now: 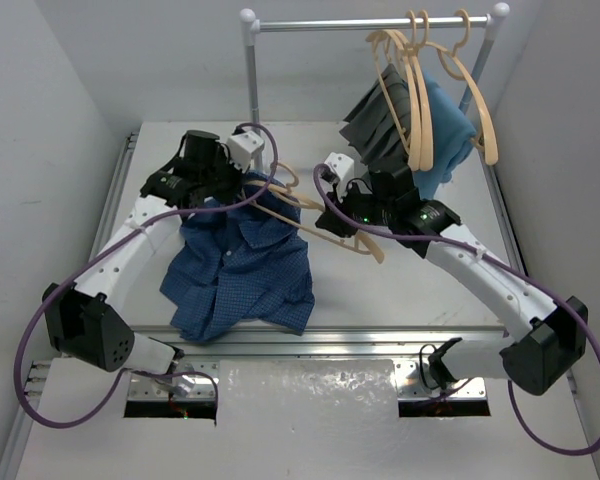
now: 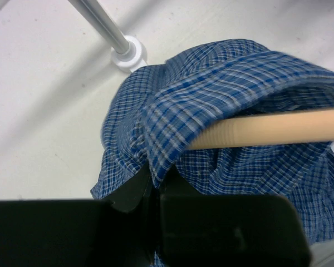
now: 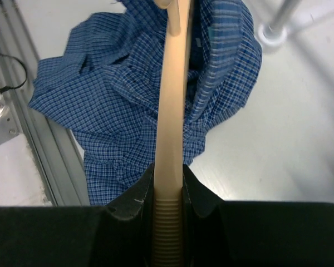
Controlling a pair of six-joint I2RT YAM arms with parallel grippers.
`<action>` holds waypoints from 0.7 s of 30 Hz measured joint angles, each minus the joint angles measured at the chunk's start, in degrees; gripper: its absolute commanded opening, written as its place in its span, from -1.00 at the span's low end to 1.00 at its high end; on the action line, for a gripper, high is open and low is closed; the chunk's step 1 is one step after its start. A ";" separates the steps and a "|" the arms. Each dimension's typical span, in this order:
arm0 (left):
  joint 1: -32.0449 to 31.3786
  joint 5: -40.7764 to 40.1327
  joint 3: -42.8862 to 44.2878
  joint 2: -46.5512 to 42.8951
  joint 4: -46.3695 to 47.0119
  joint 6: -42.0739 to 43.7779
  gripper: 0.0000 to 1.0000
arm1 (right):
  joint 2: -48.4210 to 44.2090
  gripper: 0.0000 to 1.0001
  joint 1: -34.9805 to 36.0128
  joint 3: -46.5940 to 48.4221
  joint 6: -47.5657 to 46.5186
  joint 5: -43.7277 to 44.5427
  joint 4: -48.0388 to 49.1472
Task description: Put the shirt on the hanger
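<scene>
The blue checked shirt [image 1: 242, 272] lies bunched on the table, its upper part lifted. My left gripper [image 1: 242, 188] is shut on a fold of the shirt [image 2: 211, 83] and holds it over one arm of the hanger [image 2: 267, 129]. My right gripper [image 1: 342, 212] is shut on the other arm of the pale tan hanger [image 3: 170, 111], which runs into the shirt [image 3: 117, 105]. In the top view the hanger [image 1: 315, 215] spans between both grippers, one end inside the cloth.
A metal rack [image 1: 370, 22] stands at the back with several spare tan hangers [image 1: 420, 90], a dark grey garment [image 1: 385, 120] and a teal-blue cloth [image 1: 450, 135]. The rack's left post [image 1: 252, 75] and its foot [image 2: 128, 54] stand close to my left gripper.
</scene>
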 measured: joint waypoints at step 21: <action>-1.55 14.95 14.23 -6.08 -9.11 2.71 -0.80 | 4.74 -1.00 0.52 -3.37 -13.46 -16.44 13.31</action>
